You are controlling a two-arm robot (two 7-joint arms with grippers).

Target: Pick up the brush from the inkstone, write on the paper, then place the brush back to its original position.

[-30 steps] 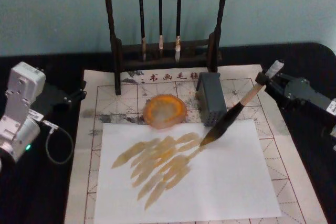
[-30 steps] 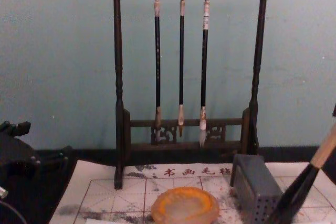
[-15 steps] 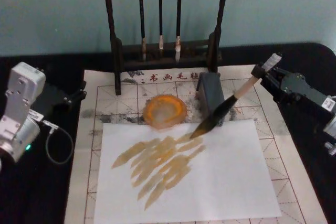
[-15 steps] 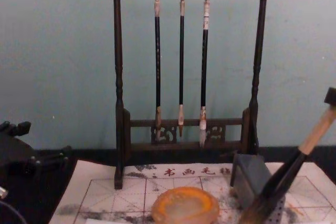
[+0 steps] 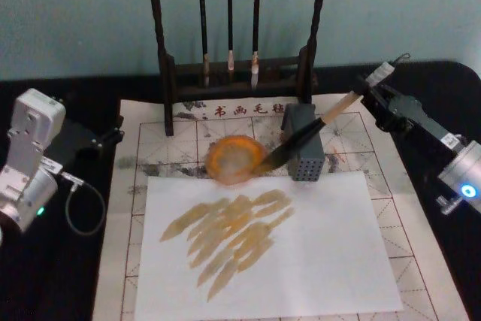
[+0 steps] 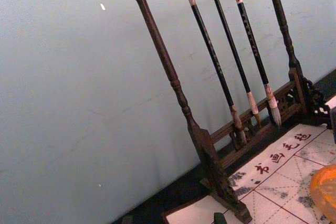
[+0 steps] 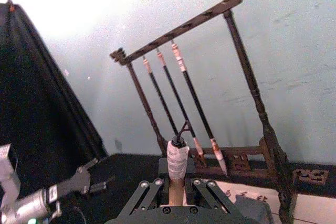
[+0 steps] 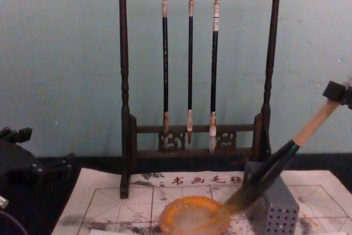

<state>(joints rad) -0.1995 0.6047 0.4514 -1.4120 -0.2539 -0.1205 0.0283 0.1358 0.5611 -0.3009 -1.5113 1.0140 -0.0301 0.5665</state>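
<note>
ochre strokes already cover the plain white sheet (image 5: pixel 316 261). right claw (image 5: pixel 372 92), clamped on the thick wooden-handled brush (image 5: pixel 301 137), holds its bristles at the round orange inkstone (image 5: pixel 225 159); laying it down and the release are left. left claw (image 5: pixel 111 136) parked, grip unclear.

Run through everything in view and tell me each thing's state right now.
Round orange-brown inkstone: resting on red-gridded paper.
Thick wooden-handled calligraphy brush: gripped, tilted, bristle tip over inkstone's right edge.
Right end effector: shut on brush.
Left end effector: parked at left.
Plain white sheet: marked with tan strokes.
Three thin dark brushes: hanging from wooden rack.
Grey perforated block: upright.
</note>
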